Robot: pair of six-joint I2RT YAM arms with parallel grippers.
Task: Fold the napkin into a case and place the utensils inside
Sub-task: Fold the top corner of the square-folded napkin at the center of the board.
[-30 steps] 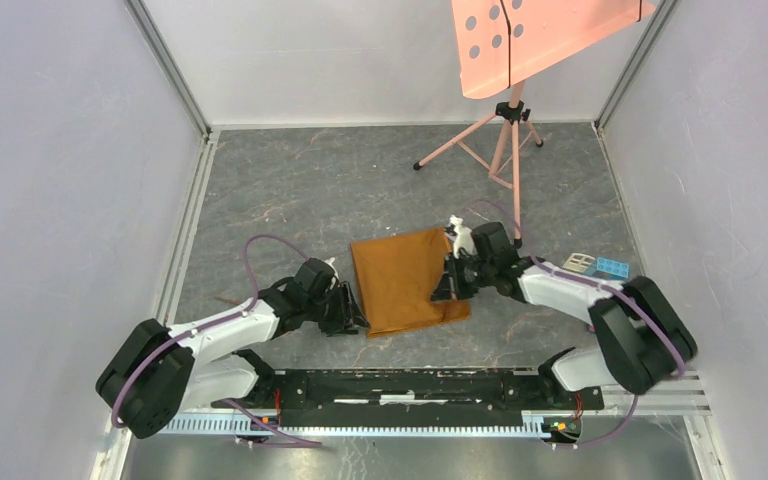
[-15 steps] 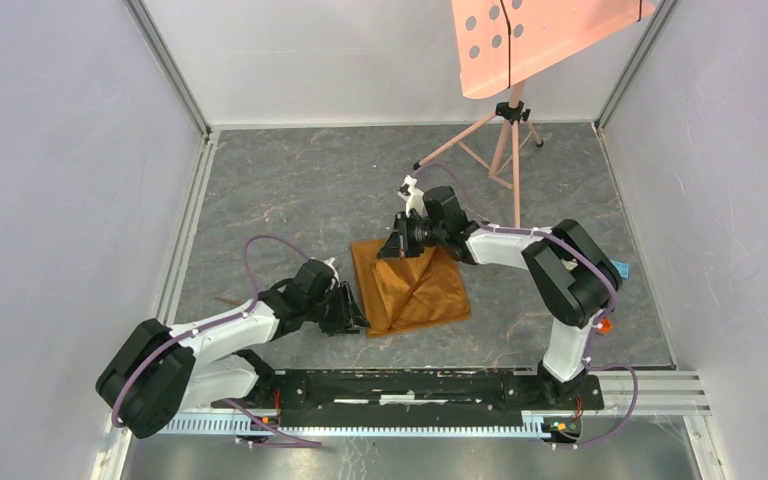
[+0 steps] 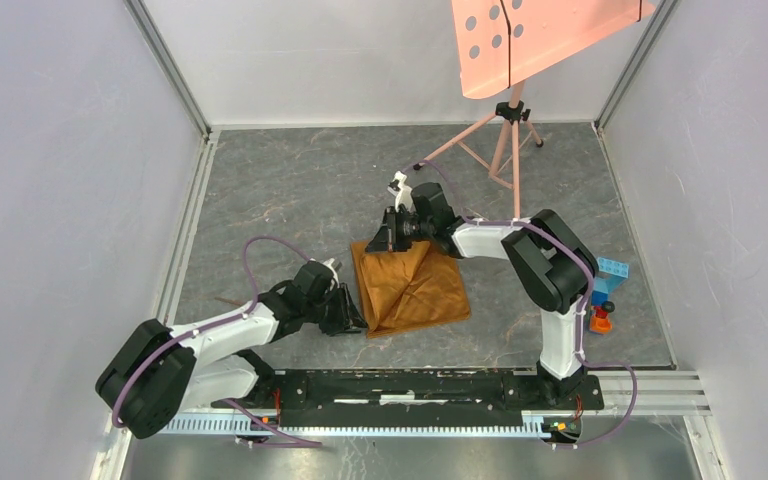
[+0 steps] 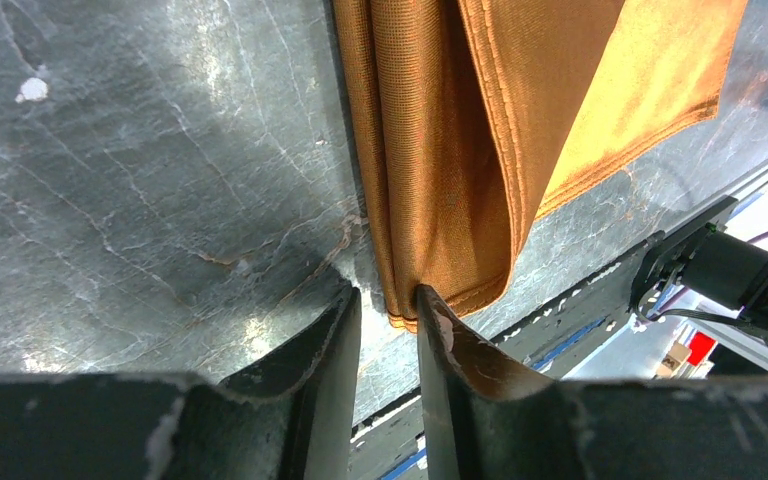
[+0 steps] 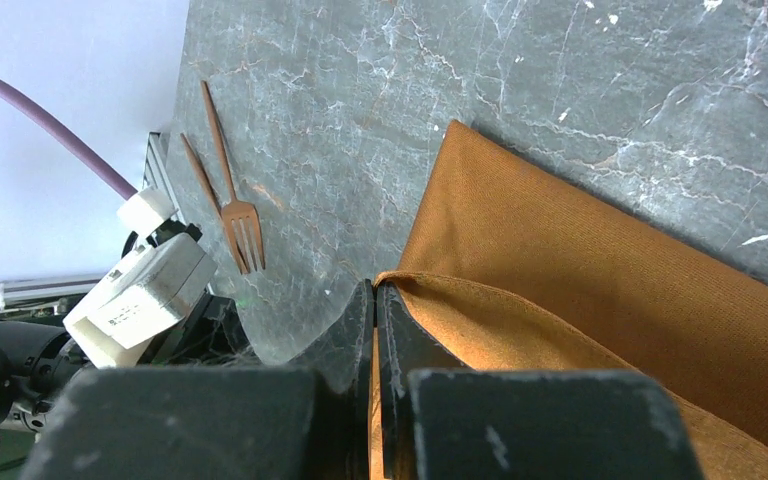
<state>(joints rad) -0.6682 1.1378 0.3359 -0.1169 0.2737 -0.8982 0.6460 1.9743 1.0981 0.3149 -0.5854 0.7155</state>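
Swinging across from the napkin's right edge, the right hand [image 3: 382,238] now sits at the cloth's far left corner. The napkin [image 3: 415,290] has gone from a flat sheet to one crossed by diagonal folds, its carried edge drawn over the top. That hand's fingers are pressed together on the orange-brown hem, pinching it just above the surface [image 3: 290,190]. The left hand [image 4: 388,305] has not shifted. It lies low at the near left corner, its fingers narrowly spread to either side of the layered corner, one of them clear of the cloth. The napkin lies mid-surface between the two arms. A copper-brown fork [image 5: 228,180] lies on the surface to the left of the cloth, with a second slender utensil [image 5: 200,170] just beside it.
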